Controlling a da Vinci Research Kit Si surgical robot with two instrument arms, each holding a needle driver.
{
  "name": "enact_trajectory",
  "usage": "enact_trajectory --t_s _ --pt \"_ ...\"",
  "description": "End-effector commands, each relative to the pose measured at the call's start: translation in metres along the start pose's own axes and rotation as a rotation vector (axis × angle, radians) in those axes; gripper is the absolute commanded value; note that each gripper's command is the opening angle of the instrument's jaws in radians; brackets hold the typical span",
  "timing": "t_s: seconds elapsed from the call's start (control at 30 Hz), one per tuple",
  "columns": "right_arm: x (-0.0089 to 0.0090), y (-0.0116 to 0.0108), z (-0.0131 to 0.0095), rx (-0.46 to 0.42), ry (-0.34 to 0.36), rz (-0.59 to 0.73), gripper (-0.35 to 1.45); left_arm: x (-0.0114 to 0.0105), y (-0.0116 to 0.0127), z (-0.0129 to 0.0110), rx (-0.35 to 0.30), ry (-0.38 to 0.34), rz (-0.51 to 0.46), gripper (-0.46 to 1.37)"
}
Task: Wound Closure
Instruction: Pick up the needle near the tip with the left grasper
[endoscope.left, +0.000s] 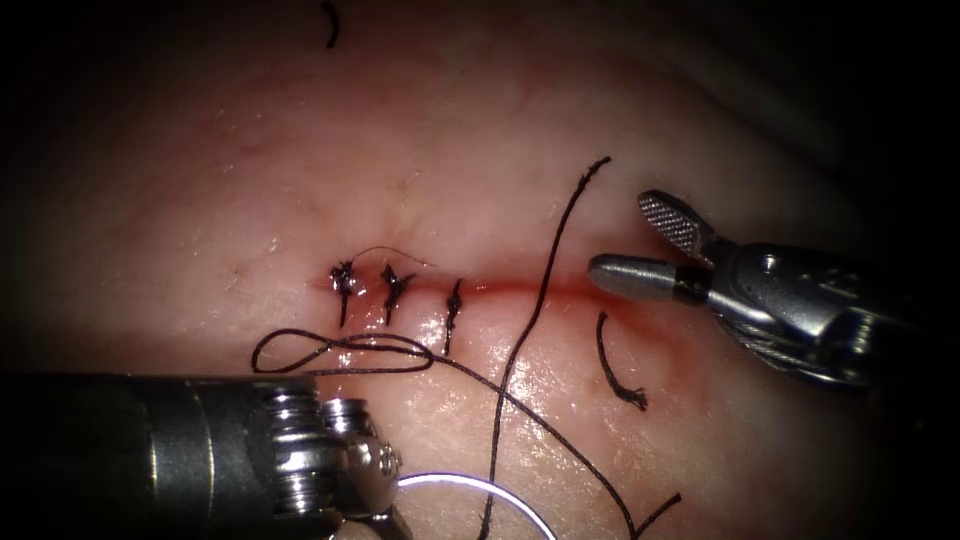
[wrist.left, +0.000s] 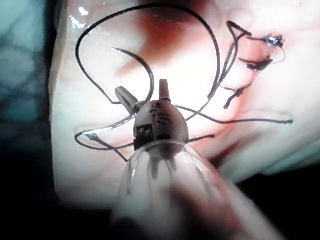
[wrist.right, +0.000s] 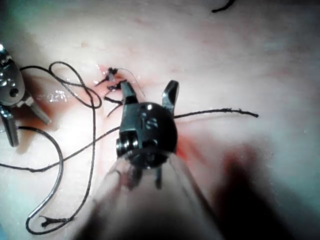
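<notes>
The cut (endoscope.left: 520, 288) runs across the tissue (endoscope.left: 250, 170), with three dark stitches (endoscope.left: 395, 287) closing its left part. My right tool (endoscope.left: 623, 237) hovers at the cut's right end, jaws open and holding nothing; it shows the same in its wrist view (wrist.right: 149, 92). My left tool's wrist (endoscope.left: 345, 465) comes in low on the left. Its jaws (wrist.left: 145, 93) stand open on nothing. The curved needle (wrist.left: 145, 70) lies free on the tissue beside them, not in the tissue, its arc (endoscope.left: 470, 483) at the front edge. The thread (endoscope.left: 520, 330) loops loosely below the cut.
A cut end of thread (endoscope.left: 615, 370) lies below the cut's right part, and another (endoscope.left: 330, 25) at the far back. Red fluid (endoscope.left: 560, 287) lines the unstitched stretch. In the right wrist view the left tool (wrist.right: 25, 127) and the needle (wrist.right: 52, 195) show.
</notes>
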Motion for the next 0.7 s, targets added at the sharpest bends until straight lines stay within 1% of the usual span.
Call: enact_trajectory --t_s 0.03,0.1,0.27,0.33,0.5,0.57,0.7 --pt "0.0 0.0 0.0 0.002 0.0 0.0 0.79 0.0003 0.0 0.0 0.001 -0.003 -0.001 0.71" --pt "0.0 0.0 0.0 0.002 0.0 0.0 0.79 0.0006 0.0001 0.0002 0.0 -0.004 -0.003 0.67" --pt "-0.0002 -0.0001 -0.0001 0.003 0.002 -0.002 0.8 0.0008 0.0002 0.0007 -0.003 -0.005 -0.006 0.69" --pt "-0.0003 -0.0002 -0.0001 0.003 0.006 -0.003 0.8 0.001 0.0002 0.001 -0.005 -0.006 -0.004 0.77" --pt "-0.0004 -0.0004 -0.0003 0.005 0.007 -0.003 0.79 0.0012 0.0003 0.0014 -0.006 -0.002 -0.019 0.77" --pt "-0.0004 -0.0005 -0.0003 0.005 0.007 -0.004 0.79 0.0013 0.0005 0.0016 -0.006 -0.003 -0.035 0.75" --pt "-0.0005 -0.0006 -0.0004 0.006 0.008 -0.004 0.79 0.0016 0.0011 0.002 -0.003 0.002 -0.081 0.56"
